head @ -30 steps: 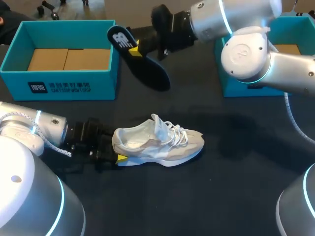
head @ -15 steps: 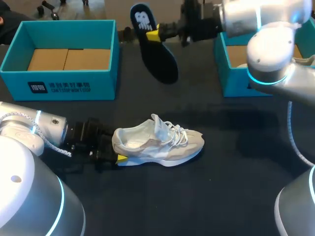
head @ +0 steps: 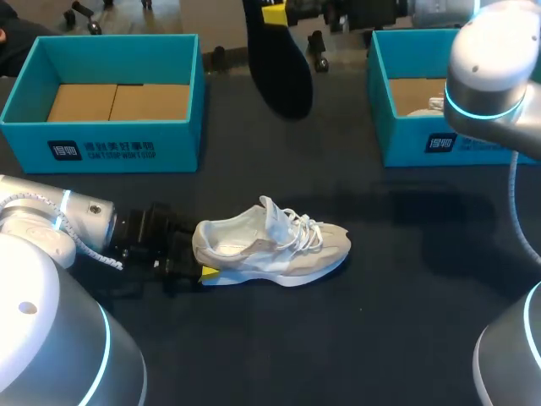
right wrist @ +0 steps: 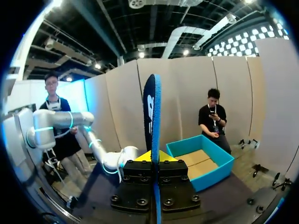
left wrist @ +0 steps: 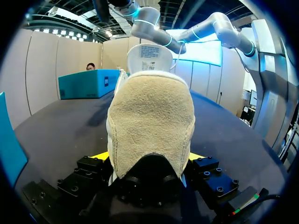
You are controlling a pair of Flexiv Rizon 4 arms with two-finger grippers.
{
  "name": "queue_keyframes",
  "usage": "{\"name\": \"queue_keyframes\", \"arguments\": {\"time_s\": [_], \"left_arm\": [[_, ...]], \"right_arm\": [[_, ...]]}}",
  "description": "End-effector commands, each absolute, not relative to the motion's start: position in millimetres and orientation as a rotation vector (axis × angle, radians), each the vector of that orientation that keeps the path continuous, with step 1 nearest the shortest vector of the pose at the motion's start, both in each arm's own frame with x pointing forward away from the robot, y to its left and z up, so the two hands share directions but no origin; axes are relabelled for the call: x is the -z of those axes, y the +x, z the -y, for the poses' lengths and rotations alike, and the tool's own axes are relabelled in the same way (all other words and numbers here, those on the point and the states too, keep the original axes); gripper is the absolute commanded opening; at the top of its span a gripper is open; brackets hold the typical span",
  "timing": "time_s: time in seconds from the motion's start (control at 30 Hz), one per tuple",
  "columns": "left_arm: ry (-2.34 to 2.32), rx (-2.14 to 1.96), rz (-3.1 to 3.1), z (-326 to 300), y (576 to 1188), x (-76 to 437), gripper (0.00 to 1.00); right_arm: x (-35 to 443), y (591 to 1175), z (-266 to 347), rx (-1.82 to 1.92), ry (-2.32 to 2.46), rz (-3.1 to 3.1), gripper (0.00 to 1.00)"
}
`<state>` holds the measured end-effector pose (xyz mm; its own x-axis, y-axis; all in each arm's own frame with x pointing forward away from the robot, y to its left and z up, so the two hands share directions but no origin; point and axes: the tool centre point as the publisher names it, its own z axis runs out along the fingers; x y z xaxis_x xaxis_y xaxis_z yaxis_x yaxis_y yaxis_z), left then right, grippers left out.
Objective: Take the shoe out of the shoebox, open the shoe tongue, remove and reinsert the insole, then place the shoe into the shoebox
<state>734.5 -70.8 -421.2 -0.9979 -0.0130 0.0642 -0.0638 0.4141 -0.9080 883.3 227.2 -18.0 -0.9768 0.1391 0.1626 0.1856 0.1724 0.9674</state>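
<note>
A white and beige shoe (head: 275,247) lies on its sole in the middle of the dark table, toe pointing right. My left gripper (head: 199,256) sits at its heel; in the left wrist view the suede heel (left wrist: 150,123) fills the gap between both yellow-tipped fingers (left wrist: 99,156), which press it from two sides. High over the table's far side, my right gripper (head: 279,12) is shut on the upper end of the dark insole (head: 281,68), which hangs down. In the right wrist view the insole (right wrist: 152,112) stands edge-on out of the shut gripper (right wrist: 153,158).
A teal shoebox (head: 101,150) with brown cardboard inside stands at the back left. A second teal box (head: 404,135) stands at the back right, partly behind my right arm, with something white inside.
My right arm has carried the insole up and to the right, turning it until it hangs nearly straight down. The shoe and my left gripper have stayed put.
</note>
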Motion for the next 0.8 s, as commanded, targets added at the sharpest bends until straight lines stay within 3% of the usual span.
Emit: {"name": "queue_keyframes", "arguments": {"time_s": [0.03,0.17,0.8], "left_arm": [[0.071,-1.67,2.604,70.7,737.0,425.2,0.0],[0.071,-1.67,2.604,70.7,737.0,425.2,0.0],[0.071,-1.67,2.604,70.7,737.0,425.2,0.0]], "right_arm": [[7.8,883.0,-229.3,1.964,-0.345,2.285,0.0],[3.6,871.2,-232.5,1.979,-0.364,2.049,0.0],[3.4,870.3,-232.3,1.977,-0.358,2.074,0.0]]}}
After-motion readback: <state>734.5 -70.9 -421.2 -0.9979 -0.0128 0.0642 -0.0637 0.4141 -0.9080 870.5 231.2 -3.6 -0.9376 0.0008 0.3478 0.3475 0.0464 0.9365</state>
